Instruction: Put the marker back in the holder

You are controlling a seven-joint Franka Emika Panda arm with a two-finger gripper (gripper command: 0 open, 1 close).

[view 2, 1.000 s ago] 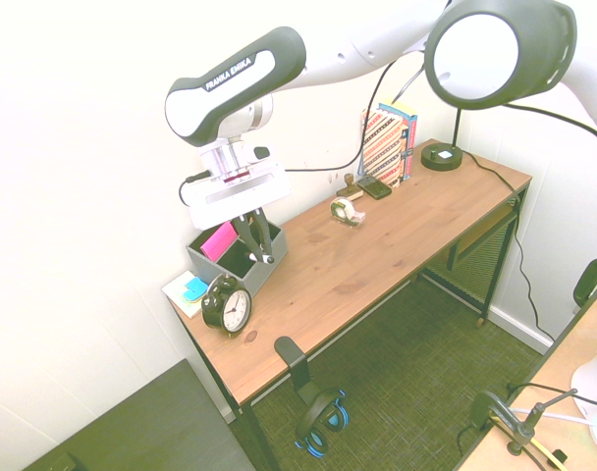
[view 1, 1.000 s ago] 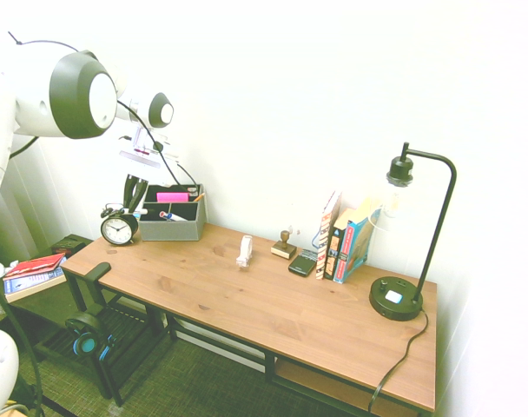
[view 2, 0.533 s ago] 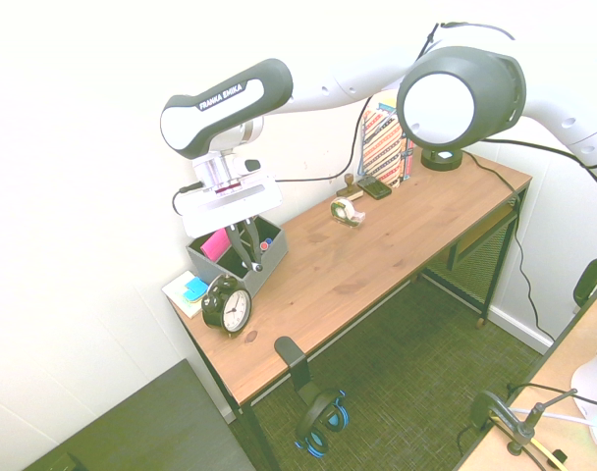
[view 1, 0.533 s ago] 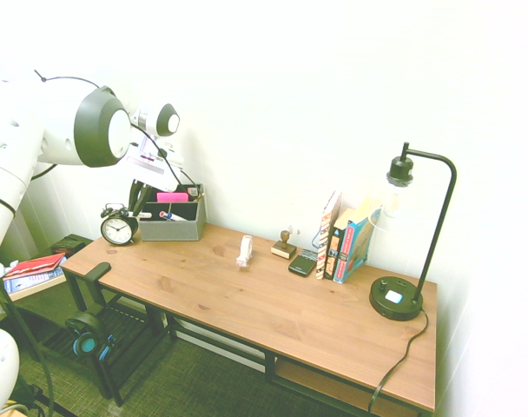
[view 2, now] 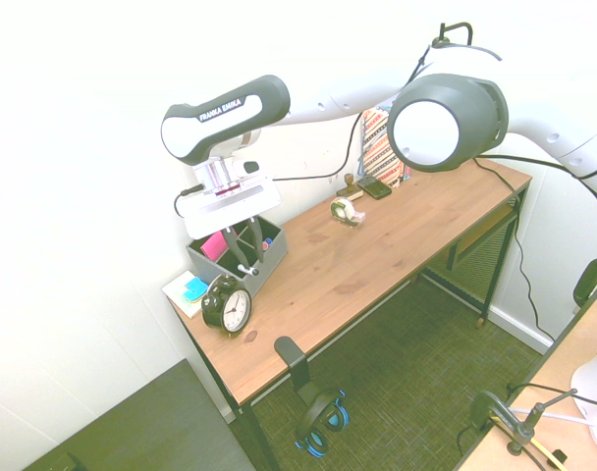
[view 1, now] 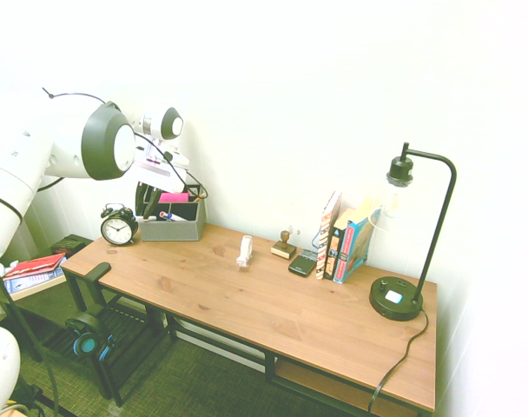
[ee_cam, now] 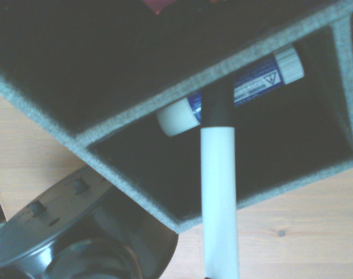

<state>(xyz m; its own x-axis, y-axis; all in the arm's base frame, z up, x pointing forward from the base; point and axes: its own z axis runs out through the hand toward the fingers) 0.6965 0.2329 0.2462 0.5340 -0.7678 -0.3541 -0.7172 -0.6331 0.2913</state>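
A: Nearest us on the desk (view 2: 377,265), at its front left corner, we have the alarm clock (view 2: 226,307), standing just beside the holder (view 2: 242,253). Why do we hang so close over that corner?

B: Because the holder sits there, near the wall edge, and our gripper (view 2: 244,253) hangs straight above it. In the wrist view the marker (ee_cam: 219,192) runs down from our hand, white barrel first, dark end pointing into a compartment.

A: Are we gripping it?

B: We judge so: the fingers look drawn in narrow round it, and the barrel rises from the bottom of the wrist picture. The exterior views are too small to show the contact plainly.

A: Why upright?

B: So it can drop between the grey walls without catching. A blue-and-white glue stick (ee_cam: 234,87) already lies across that compartment, so we'd aim beside it.

A: And farther along?

B: A tape dispenser (view 2: 347,210) mid-desk, then books (view 1: 344,239) and a lamp (view 1: 403,234) at the far end, well apart from our work.
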